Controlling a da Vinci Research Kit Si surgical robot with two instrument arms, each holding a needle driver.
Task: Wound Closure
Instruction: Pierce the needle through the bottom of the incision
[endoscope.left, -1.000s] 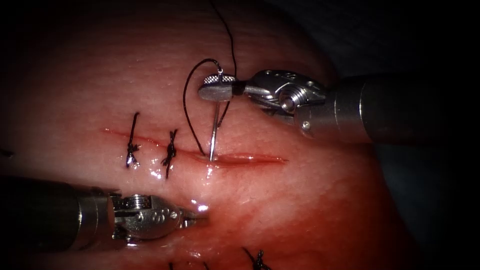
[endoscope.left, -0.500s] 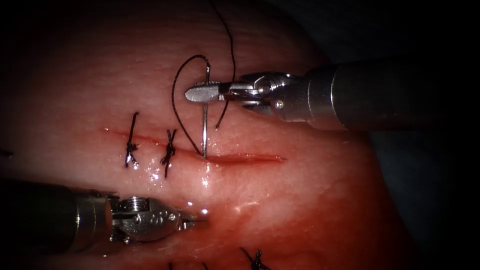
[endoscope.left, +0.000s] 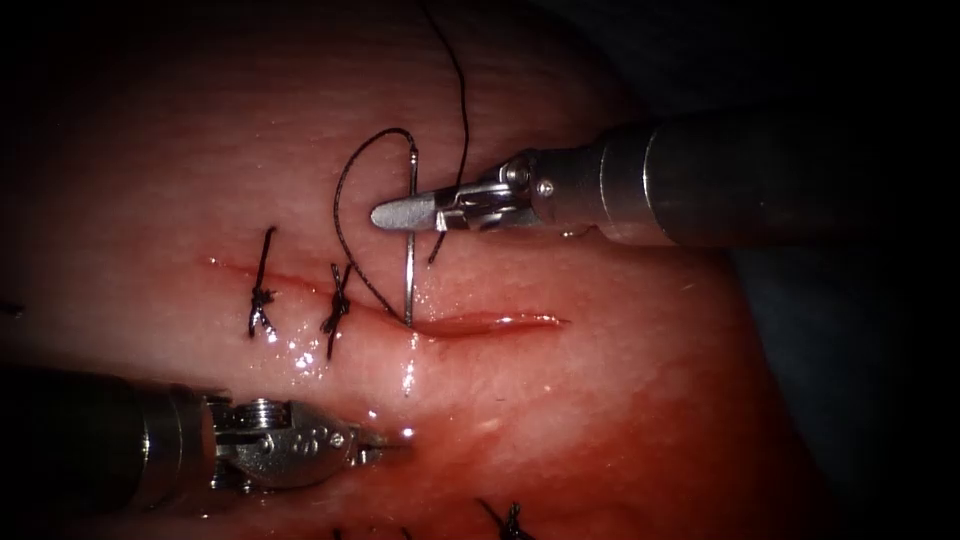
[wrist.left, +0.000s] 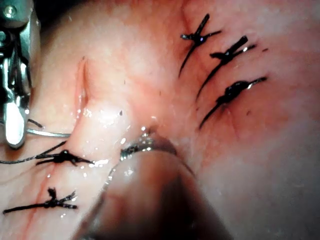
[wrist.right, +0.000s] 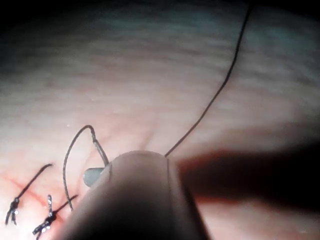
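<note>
My right tool (endoscope.left: 402, 212) comes in from the right with its jaws shut on the curved needle (endoscope.left: 409, 270), near the needle's tail end. The needle stands almost upright, and its point meets the tissue (endoscope.left: 600, 400) at the left end of the open cut (endoscope.left: 490, 322). How deep it sits, I cannot tell. Black thread (endoscope.left: 340, 210) loops from the tail round to the left and down to the cut beside the point. A second strand (endoscope.left: 464, 110) rises out of view. My left tool (endoscope.left: 392, 447) rests low on the left, shut and holding nothing.
Two knotted stitches (endoscope.left: 262, 295) (endoscope.left: 338, 305) close the cut's left part. More knots (endoscope.left: 512, 520) lie at the tissue's near edge. The left wrist view has the right tool (wrist.left: 15, 100), the needle (wrist.left: 50, 133) and several stitches (wrist.left: 227, 55).
The right tool has rolled its wrist and slid left, carrying the needle left and more upright with its point kept at the cut. The thread loop widened. The left tool sank slightly.
</note>
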